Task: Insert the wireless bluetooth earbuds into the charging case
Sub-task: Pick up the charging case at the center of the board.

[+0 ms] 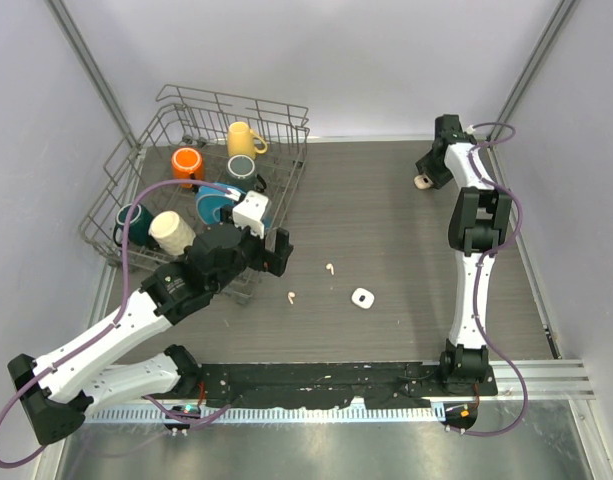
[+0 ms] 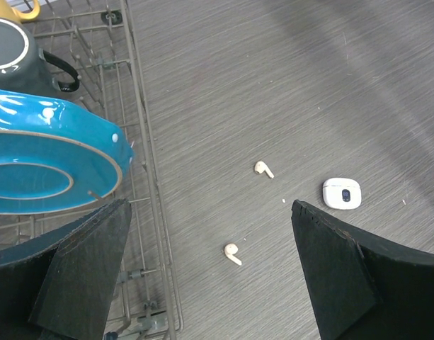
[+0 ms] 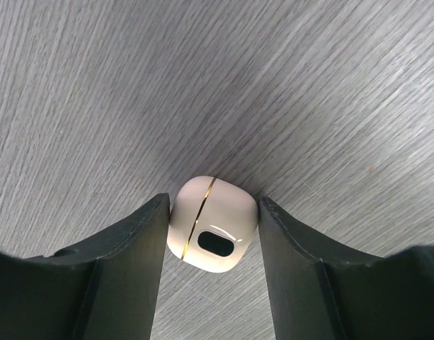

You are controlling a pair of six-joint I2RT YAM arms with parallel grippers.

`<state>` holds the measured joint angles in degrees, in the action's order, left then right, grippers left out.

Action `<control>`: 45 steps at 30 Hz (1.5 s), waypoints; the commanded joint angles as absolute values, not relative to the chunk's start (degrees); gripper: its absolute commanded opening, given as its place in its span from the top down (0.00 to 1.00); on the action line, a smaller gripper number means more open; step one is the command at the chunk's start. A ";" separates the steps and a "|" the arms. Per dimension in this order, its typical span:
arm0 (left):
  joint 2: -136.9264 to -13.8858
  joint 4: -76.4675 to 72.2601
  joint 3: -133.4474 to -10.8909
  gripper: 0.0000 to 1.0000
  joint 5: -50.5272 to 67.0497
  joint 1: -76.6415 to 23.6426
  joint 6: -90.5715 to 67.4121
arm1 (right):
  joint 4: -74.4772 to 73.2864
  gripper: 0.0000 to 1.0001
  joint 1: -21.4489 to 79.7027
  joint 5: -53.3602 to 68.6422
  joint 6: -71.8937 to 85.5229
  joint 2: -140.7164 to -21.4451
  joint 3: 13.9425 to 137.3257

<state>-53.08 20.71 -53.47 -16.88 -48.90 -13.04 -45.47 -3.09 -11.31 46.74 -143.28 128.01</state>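
The tabletop (image 1: 406, 250) is dark grey with a streaked wood grain. Pale, plain walls close it in on three sides, slim metal posts rise at the two far corners, and a ribbed metal rail runs along the near edge. A wire dish rack (image 1: 286, 170) fills the far left corner, holding an orange mug (image 1: 187, 162), a yellow mug (image 1: 244, 138), a cream mug (image 1: 172, 232) and a blue bowl (image 2: 54, 159). Near the middle of the tabletop, somewhat toward the near edge, an earbud (image 1: 330, 268) lies on its side. A second earbud (image 1: 291, 296) lies near it, closer to the rack and the near edge, and the two are apart. Just right of them sits a white case (image 1: 362, 298) with a dark spot on top; whether its lid is up I cannot tell. The left gripper (image 1: 278, 252) hangs over the rack's near right corner, its jaws spread wide and holding nothing. The right arm reaches to the far right corner, where the right gripper (image 3: 213, 205) has a cream case (image 1: 423, 182) with a gold seam between its fingers (image 3: 132, 248). Both fingers lie against the sides of this case, which rests on the tabletop.
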 commanded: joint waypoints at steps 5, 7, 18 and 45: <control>-51.59 21.44 -55.64 0.00 -16.17 -48.43 -13.27 | -45.27 0.53 -1.32 -9.05 48.34 -141.33 118.93; -51.33 21.62 -55.55 0.00 -16.17 -48.43 -13.71 | -44.13 0.61 -1.32 -9.05 48.34 -139.84 116.82; -50.36 19.86 -53.88 0.00 -16.00 -48.34 -19.59 | -33.50 0.87 -1.05 -4.31 48.08 -126.05 91.78; -55.18 9.15 -48.86 0.00 -9.77 -48.34 -35.68 | -14.77 0.99 5.09 4.49 63.88 -69.54 44.57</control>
